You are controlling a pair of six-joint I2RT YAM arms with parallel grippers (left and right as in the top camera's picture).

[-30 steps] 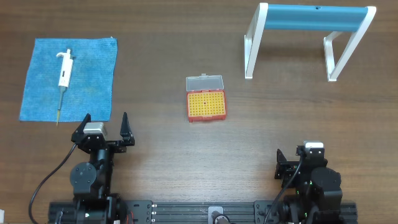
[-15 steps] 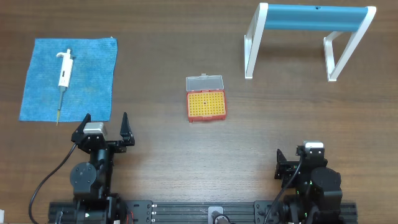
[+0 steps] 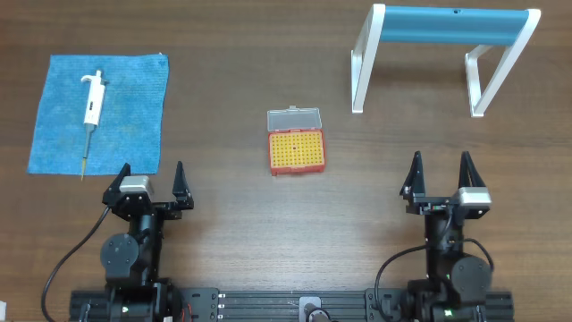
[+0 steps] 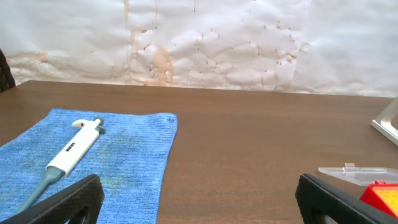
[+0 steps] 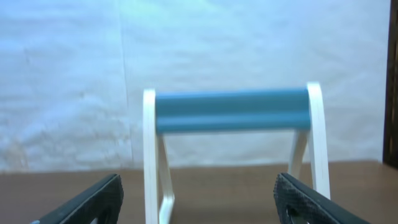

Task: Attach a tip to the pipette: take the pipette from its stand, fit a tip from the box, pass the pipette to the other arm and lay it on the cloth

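Looking far left, you see the pipette (image 3: 92,100) lying on the blue cloth (image 3: 134,107), its tip (image 3: 83,165) fitted; your left gripper (image 3: 152,166) sits near, your right gripper (image 3: 440,157) far off to the right, both spread wide and empty.

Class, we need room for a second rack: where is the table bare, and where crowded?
Bare wood: between the blue cloth and the tip box; between the tip box and the pipette stand; between the left gripper and right gripper. Crowded: the cloth, where the pipette lies.
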